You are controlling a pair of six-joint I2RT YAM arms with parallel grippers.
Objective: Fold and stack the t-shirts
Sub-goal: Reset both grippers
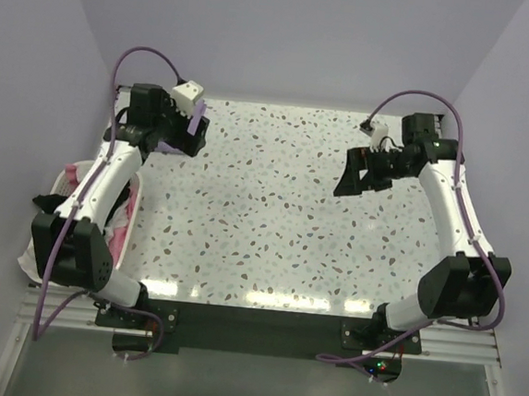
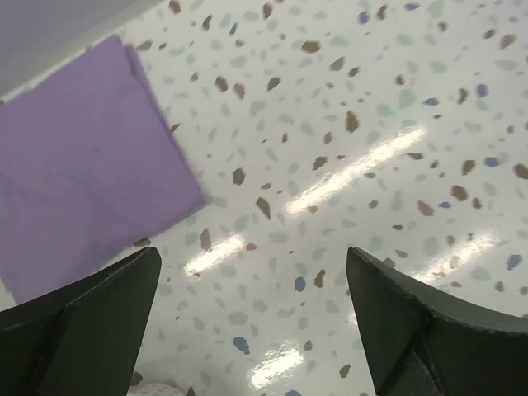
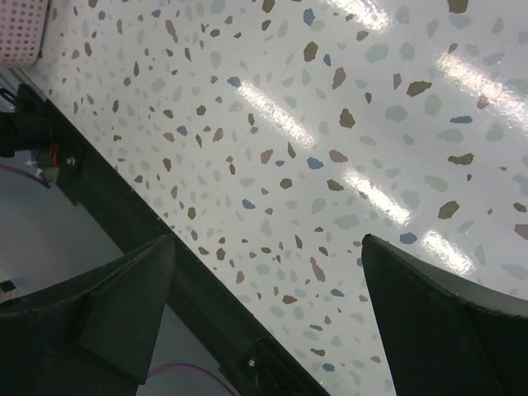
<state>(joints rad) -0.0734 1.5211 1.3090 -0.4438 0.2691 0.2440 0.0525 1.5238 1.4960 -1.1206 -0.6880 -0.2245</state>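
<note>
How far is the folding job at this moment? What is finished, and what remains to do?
Done: one lilac shirt lies folded flat at the far left corner of the table. In hand: nothing; the left gripper and right gripper are both open and empty above it. Left: pink cloth waits in the basket at the left edge, so more shirts need folding and stacking.

left hand spread, right hand spread
</note>
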